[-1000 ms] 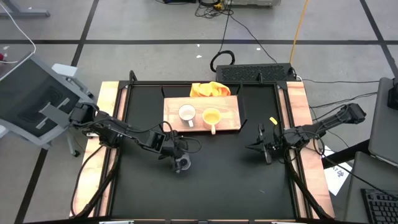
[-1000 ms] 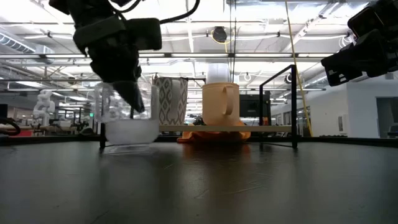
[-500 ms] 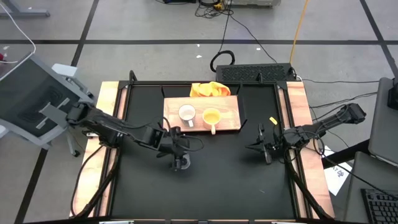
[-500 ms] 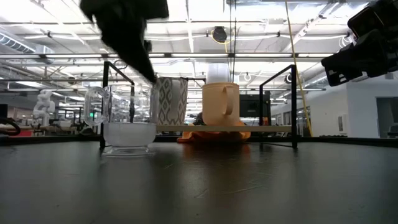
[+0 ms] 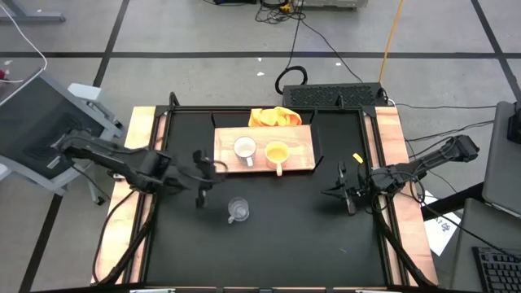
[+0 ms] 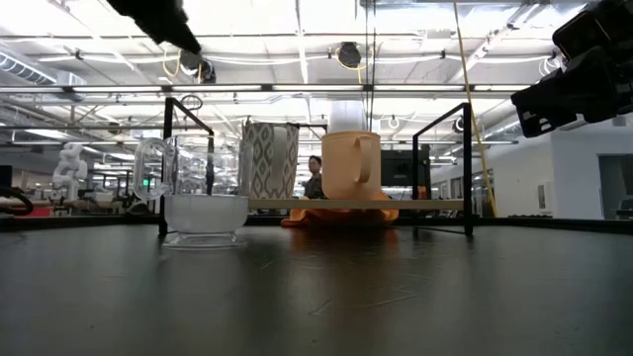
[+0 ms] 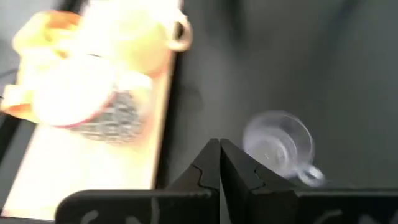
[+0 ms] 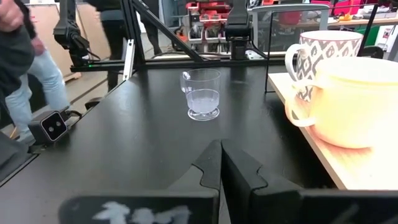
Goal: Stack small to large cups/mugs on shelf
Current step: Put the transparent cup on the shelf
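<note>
The clear glass cup (image 5: 237, 211) (image 6: 205, 208) (image 7: 278, 146) (image 8: 203, 93) stands upright on its base on the black table, in front of the shelf. The white mug (image 5: 244, 149) (image 6: 269, 160), patterned outside, and the orange-yellow mug (image 5: 277, 153) (image 6: 351, 163) stand side by side on the light-wood shelf (image 5: 303, 155). My left gripper (image 5: 200, 198) (image 7: 219, 149) is shut and raised, to the left of the glass cup and apart from it. My right gripper (image 5: 346, 195) (image 8: 221, 149) is shut and waits near the table's right edge.
An orange-yellow cloth (image 5: 275, 117) lies bunched behind the shelf. Black frame rails (image 5: 342, 110) run around the table, with posts (image 6: 467, 168) beside the shelf. A small yellow piece (image 5: 356, 157) lies right of the shelf. A person (image 8: 25, 56) stands beyond the table's left side.
My left gripper has risen from the glass cup, where its fingers stood at the rim, and drawn back toward the table's left edge. The glass cup has stayed upright in the same place on the table.
</note>
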Robot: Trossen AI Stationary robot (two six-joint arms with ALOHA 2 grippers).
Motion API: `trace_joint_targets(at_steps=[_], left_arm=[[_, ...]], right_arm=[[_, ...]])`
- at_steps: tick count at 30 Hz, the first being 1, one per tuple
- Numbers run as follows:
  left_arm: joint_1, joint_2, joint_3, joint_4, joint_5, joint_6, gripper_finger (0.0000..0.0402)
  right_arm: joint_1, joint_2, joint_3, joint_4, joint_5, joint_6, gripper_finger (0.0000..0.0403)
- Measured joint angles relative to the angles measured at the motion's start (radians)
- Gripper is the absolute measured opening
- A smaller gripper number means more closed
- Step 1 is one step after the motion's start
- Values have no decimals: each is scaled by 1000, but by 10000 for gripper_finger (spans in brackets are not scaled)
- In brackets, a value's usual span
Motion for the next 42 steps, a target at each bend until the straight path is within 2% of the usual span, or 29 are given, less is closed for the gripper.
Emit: trace_joint_targets(at_steps=[6, 12, 15, 19, 22, 29, 33, 37, 42], left_arm=[[0, -260, -252, 156, -27, -25, 4], [1, -443, -480, 303, -54, -65, 2], [1, -504, -587, 418, -57, -71, 2], [1, -538, -705, 577, -31, -8, 1], [2, -546, -771, 649, -28, 31, 2], [15, -548, -852, 811, -9, 167, 1], [54, -548, -862, 826, -9, 199, 5], [96, -548, -863, 826, -9, 191, 3], [125, -548, -863, 827, -8, 190, 9]], right_arm=[[0, 4, 0, 3, -1, 0, 0], [0, 8, 0, 5, -1, 17, 0], [0, 13, 0, 6, -1, 45, 0], [0, 30, 0, 27, 2, 40, 0], [-1, 61, 8, 104, 4, 15, 0], [-7, 179, 87, 119, 28, -51, 0], [-37, 291, 180, 145, 29, -80, 0], [-59, 444, 331, 105, 25, -81, 0], [-90, 670, 594, -94, -24, -30, 0]])
